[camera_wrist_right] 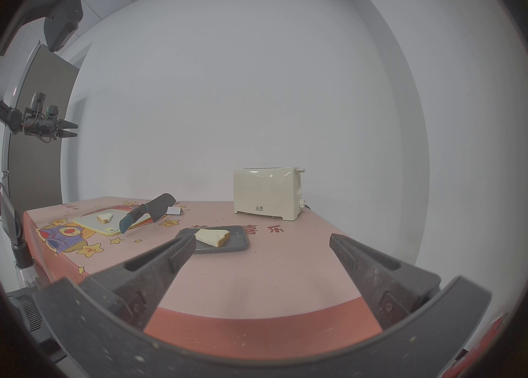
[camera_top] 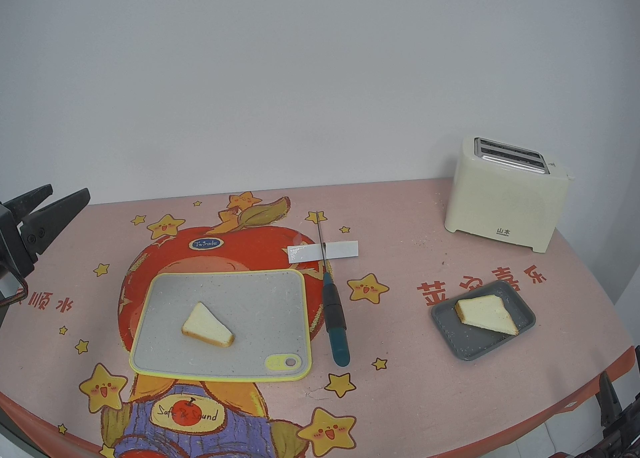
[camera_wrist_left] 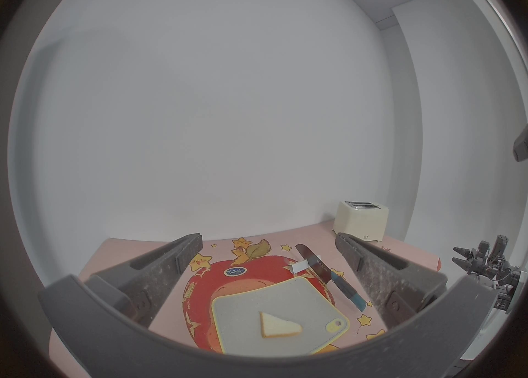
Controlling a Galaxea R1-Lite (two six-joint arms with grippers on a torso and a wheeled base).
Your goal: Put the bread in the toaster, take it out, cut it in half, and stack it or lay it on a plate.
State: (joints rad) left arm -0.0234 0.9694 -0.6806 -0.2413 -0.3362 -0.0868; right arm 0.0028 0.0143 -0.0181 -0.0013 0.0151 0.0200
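Pink cloth printed with a cartoon apple and stars is covering the rounded surface [camera_top: 413, 386]. Off its near right edge the right gripper [camera_wrist_right: 261, 239] is hanging, fingers parted and empty. A flat grey cutting board [camera_top: 267, 306] with a yellow-green rim is carrying one pale, crusted bread wedge [camera_top: 207, 326]. Just beside the board, a teal-handled knife [camera_top: 335, 313] is lying with its thin blade crossing a white strip [camera_top: 343, 249]. Off the left edge the left gripper [camera_top: 67, 191] is hovering, fingers spread, gripping nothing. Farther right, a shallow rectangular dark grey plate [camera_top: 467, 343] is holding the other bread wedge [camera_top: 487, 314]. Beyond it, a boxy cream toaster [camera_top: 503, 203] is standing near the wall.
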